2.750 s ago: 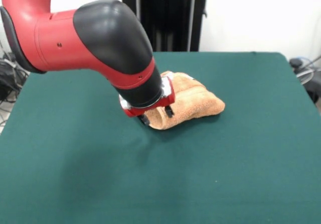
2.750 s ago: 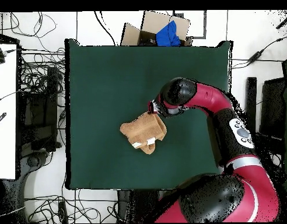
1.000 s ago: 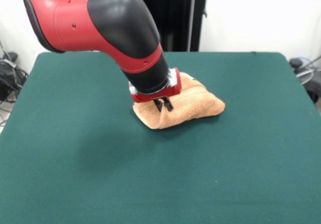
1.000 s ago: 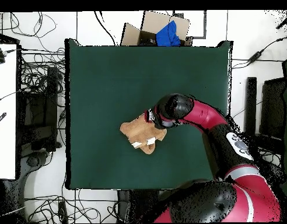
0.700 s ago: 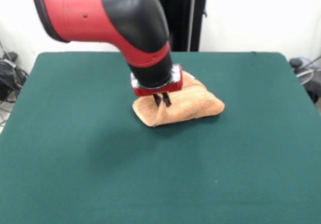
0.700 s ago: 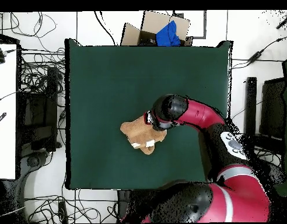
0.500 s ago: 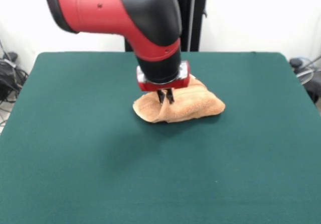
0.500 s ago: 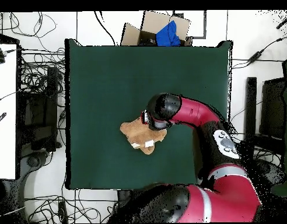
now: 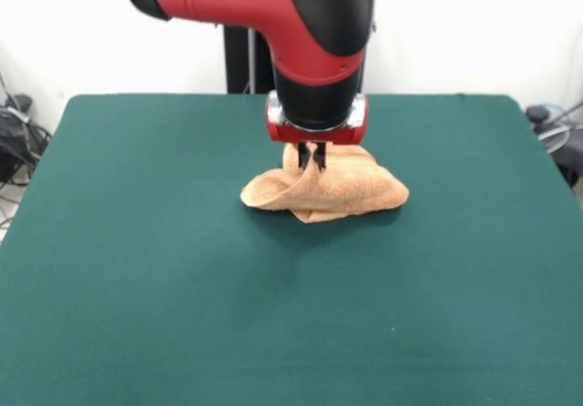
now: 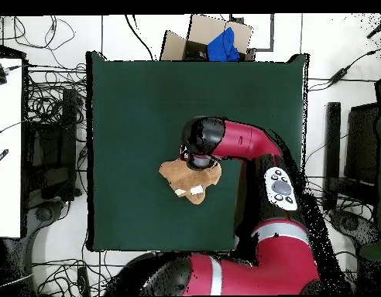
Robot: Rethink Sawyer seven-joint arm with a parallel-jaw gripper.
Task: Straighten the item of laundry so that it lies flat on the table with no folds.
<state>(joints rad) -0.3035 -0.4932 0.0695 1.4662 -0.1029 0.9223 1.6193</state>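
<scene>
The item of laundry (image 9: 346, 190) is an orange-tan towel lying bunched in folds near the middle of the green table (image 9: 137, 269). My gripper (image 9: 312, 162) points down at a slight slant over the towel's top and is shut on a pinched ridge of the cloth, which rises slightly toward the fingertips. In the overhead view the towel (image 10: 184, 178) shows as a crumpled lump with white tags on one edge, and the arm's wrist covers its upper right part, hiding the gripper.
A cardboard box with blue cloth (image 10: 217, 42) sits on the floor beyond one table edge. Cables (image 10: 46, 100) lie on the floor beside the table. A white desk (image 10: 6, 147) stands at the left of the overhead view.
The gripper moved from the towel's left edge rightward onto its top, closed on the cloth and dragged a fold along; the arm swung to stand more upright.
</scene>
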